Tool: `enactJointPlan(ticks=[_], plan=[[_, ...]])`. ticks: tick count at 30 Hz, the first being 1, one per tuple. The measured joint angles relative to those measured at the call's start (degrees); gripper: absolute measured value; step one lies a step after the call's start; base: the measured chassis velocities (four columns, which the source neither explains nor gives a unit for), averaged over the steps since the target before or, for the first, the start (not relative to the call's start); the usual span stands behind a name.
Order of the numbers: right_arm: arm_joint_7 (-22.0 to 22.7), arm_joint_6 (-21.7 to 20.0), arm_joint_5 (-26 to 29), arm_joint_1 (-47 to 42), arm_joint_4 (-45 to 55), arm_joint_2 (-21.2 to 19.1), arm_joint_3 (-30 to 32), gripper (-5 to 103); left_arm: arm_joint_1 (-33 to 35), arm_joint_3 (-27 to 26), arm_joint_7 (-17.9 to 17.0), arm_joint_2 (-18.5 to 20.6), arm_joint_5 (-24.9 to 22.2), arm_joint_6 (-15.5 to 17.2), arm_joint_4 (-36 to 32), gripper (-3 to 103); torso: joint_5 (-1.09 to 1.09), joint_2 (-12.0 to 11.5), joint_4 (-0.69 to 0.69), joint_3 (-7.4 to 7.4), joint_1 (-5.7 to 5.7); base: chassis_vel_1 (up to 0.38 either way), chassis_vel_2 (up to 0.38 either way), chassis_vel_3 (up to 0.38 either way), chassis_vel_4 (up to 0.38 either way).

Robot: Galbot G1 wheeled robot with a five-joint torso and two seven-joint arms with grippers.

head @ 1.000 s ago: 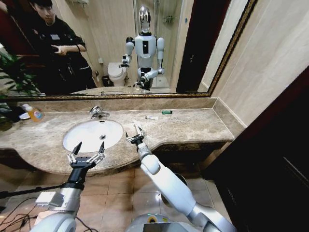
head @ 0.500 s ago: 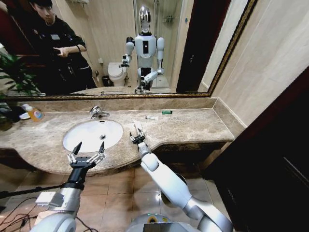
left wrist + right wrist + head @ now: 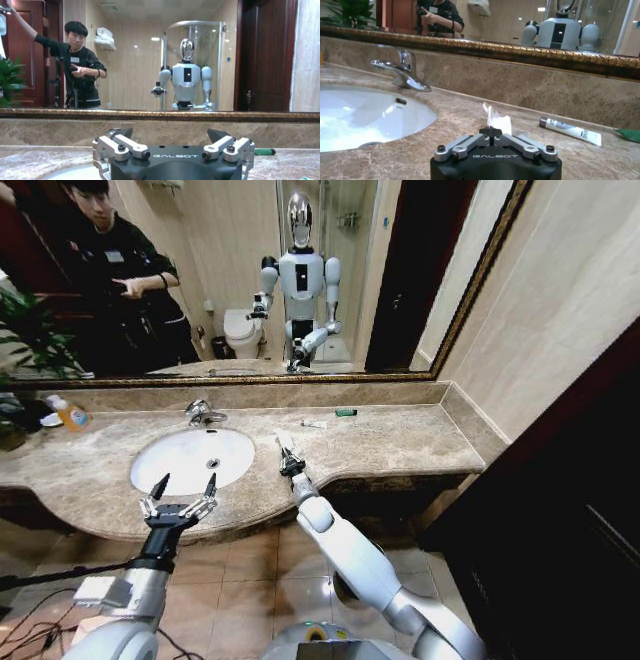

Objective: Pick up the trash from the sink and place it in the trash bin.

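The white sink [image 3: 192, 458] is set in a beige marble countertop [image 3: 400, 445]. My right gripper [image 3: 288, 460] rests on the counter just right of the basin, shut on a folded white paper wrapper [image 3: 285, 442]. In the right wrist view its fingertips [image 3: 491, 131] pinch that wrapper [image 3: 499, 120]. Further back lie a white tube [image 3: 314, 423] [image 3: 570, 131] and a small green piece [image 3: 345, 412] [image 3: 630, 135]. My left gripper [image 3: 183, 488] hovers open at the basin's front rim, holding nothing. The trash bin is hidden behind my right arm.
A chrome faucet [image 3: 203, 413] stands behind the basin. A bottle of orange liquid [image 3: 72, 416] sits at the counter's far left beside a plant [image 3: 30, 340]. A mirror [image 3: 250, 270] backs the counter, and a dark cabinet [image 3: 560, 510] stands at the right.
My right gripper has moved down and a little to the right and shut on the paper wrapper; a second ago its fingers were spread. The left arm has not moved.
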Motion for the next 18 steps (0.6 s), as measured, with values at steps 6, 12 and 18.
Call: enactJointPlan(ticks=[6,12,18], plan=[[0.0,0.0,0.1,-0.2,1.0,-0.2,0.0,0,0.0,0.0,0.0,0.0,0.0,0.0,0.0,100,0.0,0.0,0.0,0.0,0.0,0.0,0.0,0.0,0.0],[0.2,-0.4,0.2,-1.3,5.1,-0.9,0.6,0,0.0,0.0,0.0,0.0,0.0,0.0,0.0,100,0.0,0.0,0.0,0.0,0.0,0.0,0.0,0.0,0.0],[0.8,-1.8,1.1,-2.6,10.7,-2.8,1.7,0,0.0,0.0,0.0,0.0,0.0,0.0,0.0,100,0.0,0.0,0.0,0.0,0.0,0.0,0.0,0.0,0.0]])
